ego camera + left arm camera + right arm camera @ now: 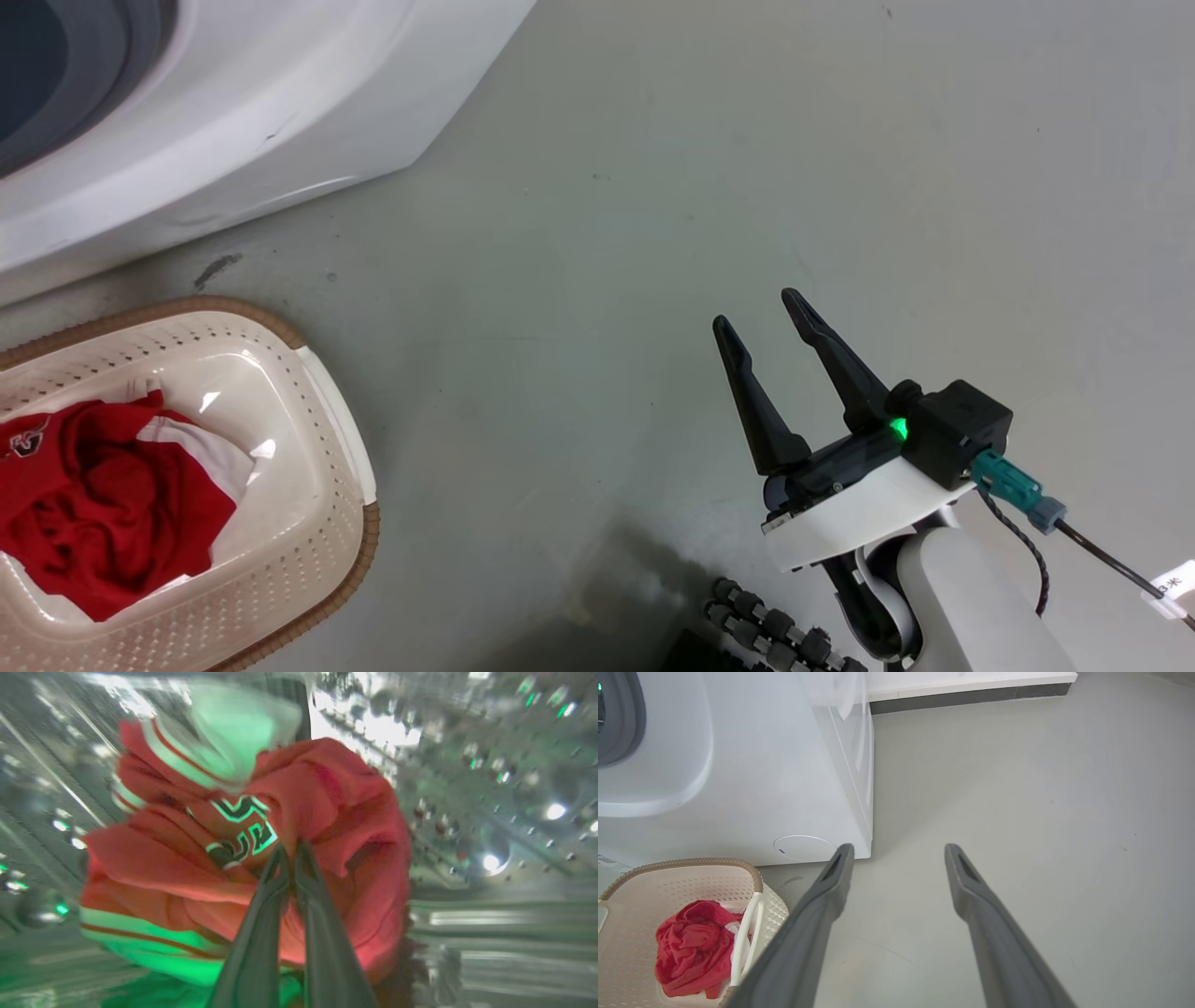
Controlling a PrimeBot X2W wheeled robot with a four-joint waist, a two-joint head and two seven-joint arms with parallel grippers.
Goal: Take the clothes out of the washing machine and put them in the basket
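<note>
In the left wrist view my left gripper [290, 847] is shut on a bunched red garment [336, 812] with white stripes and black-white lettering, inside the perforated steel drum [490, 826] of the washing machine [233, 121]. Another red garment [103, 504] lies in the cream basket [327, 485] on the floor in front of the machine, at the lower left of the head view. My right gripper [767, 320] hangs open over bare floor, well right of the basket [691, 882], holding nothing.
Grey floor [747, 168] spreads to the right of the machine. A white wall base with a dark skirting strip [971, 695] runs behind the machine's side. A black cable [1102, 560] trails from my right wrist.
</note>
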